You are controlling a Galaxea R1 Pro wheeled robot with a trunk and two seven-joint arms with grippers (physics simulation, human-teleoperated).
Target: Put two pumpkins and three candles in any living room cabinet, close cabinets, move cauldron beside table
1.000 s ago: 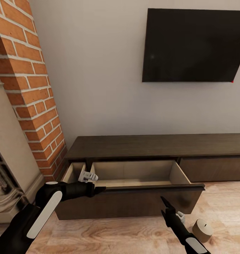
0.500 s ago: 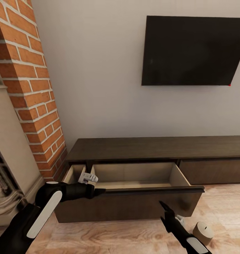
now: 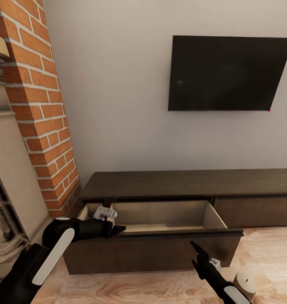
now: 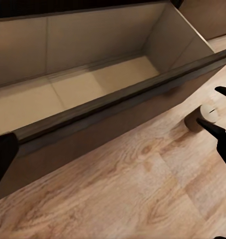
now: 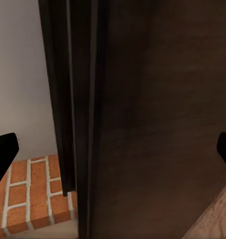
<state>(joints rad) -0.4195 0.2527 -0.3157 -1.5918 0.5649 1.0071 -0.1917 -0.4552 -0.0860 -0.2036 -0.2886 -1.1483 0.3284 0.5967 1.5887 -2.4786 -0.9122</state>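
The long dark cabinet (image 3: pixel 181 183) stands against the wall with its left drawer (image 3: pixel 160 213) pulled out, and the pale inside holds nothing. My left gripper (image 3: pixel 117 230) is open at the left end of the drawer's front rim (image 4: pixel 108 102). My right gripper (image 3: pixel 195 254) is open, low in front of the drawer's dark front panel (image 5: pixel 157 119), near its right end. One beige candle (image 3: pixel 245 285) stands on the floor just right of that gripper, and the candle (image 4: pixel 201 117) also shows below the drawer's right corner. The pumpkins, cauldron and table are out of view.
A red brick chimney (image 3: pixel 38 126) and an ornate fireplace (image 3: pixel 8 202) stand close on the left of the cabinet. A black TV (image 3: pixel 226 74) hangs on the wall above. Light wood floor (image 3: pixel 139 289) runs in front of the drawer. A closed drawer front (image 3: pixel 253 211) is to the right.
The whole picture has slid downward, so the camera has moved. The drawer stays open, and the candle keeps its place relative to it, but the left gripper has risen a little against the drawer's rim.
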